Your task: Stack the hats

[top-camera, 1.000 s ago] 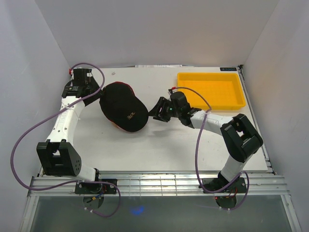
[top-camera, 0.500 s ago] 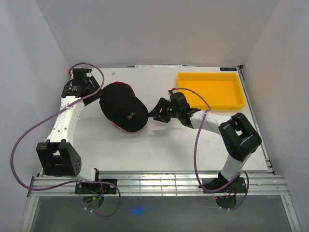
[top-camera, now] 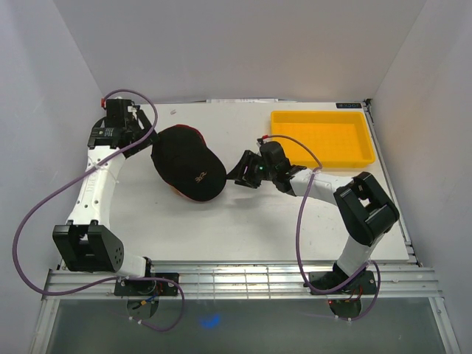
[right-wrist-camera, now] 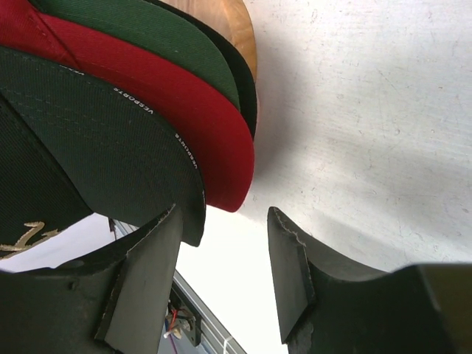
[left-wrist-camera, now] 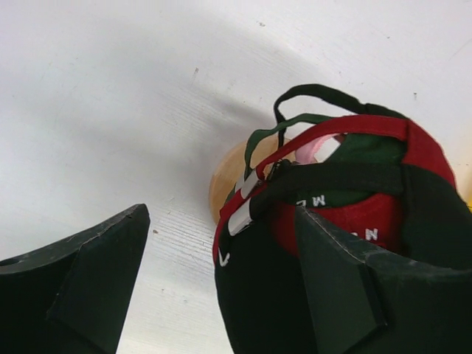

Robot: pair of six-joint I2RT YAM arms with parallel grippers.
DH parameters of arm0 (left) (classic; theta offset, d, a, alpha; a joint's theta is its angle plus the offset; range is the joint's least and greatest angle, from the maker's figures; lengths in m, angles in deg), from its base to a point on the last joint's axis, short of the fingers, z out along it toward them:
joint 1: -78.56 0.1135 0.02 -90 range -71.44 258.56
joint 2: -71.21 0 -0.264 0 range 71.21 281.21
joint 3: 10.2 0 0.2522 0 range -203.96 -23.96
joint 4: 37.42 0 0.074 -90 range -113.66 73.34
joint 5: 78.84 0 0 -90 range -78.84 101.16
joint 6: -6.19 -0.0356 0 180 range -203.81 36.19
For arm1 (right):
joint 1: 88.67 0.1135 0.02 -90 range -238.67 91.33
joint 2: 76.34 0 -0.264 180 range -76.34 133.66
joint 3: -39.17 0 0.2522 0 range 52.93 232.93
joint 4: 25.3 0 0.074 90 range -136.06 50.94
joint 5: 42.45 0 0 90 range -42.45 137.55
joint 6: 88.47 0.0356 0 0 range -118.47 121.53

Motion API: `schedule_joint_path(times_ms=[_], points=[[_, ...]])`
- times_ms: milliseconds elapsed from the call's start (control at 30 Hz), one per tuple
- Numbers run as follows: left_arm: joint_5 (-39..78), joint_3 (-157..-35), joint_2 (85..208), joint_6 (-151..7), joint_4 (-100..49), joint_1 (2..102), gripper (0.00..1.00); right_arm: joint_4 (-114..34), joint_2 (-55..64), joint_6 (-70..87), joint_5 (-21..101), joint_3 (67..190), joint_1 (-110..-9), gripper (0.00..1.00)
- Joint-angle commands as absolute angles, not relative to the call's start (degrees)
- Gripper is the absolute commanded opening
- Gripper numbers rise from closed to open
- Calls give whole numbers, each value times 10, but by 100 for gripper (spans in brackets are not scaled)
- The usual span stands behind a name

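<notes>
A stack of hats (top-camera: 188, 162) sits on the table left of centre, topped by a black cap with a gold emblem (top-camera: 199, 177). In the left wrist view the caps' back straps (left-wrist-camera: 324, 158) show in black, red and green, with the wooden stand (left-wrist-camera: 225, 181) under them. In the right wrist view the layered brims (right-wrist-camera: 147, 110) show in green, red and black. My left gripper (top-camera: 140, 133) is open behind the stack's back left. My right gripper (top-camera: 237, 172) is open, just right of the brims, holding nothing.
A shallow yellow tray (top-camera: 322, 139) stands at the back right of the white table (top-camera: 243, 221). White walls enclose the table on three sides. The metal rail (top-camera: 236, 276) runs along the near edge.
My left arm has drawn back slightly toward the far left corner, away from the stack. My right gripper has held its place beside the brims.
</notes>
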State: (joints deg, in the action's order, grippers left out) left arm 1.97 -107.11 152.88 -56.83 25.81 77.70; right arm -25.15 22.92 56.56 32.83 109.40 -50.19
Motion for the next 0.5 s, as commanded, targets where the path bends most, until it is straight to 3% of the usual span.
schedule_joint_path(times_ms=[0, 467], points=[[33, -1108, 1499, -573, 267, 775, 90, -249, 218, 555, 330, 1116, -500, 56], [67, -1204, 1494, -569, 275, 775, 91, -306, 152, 516, 341, 1139, -508, 56]])
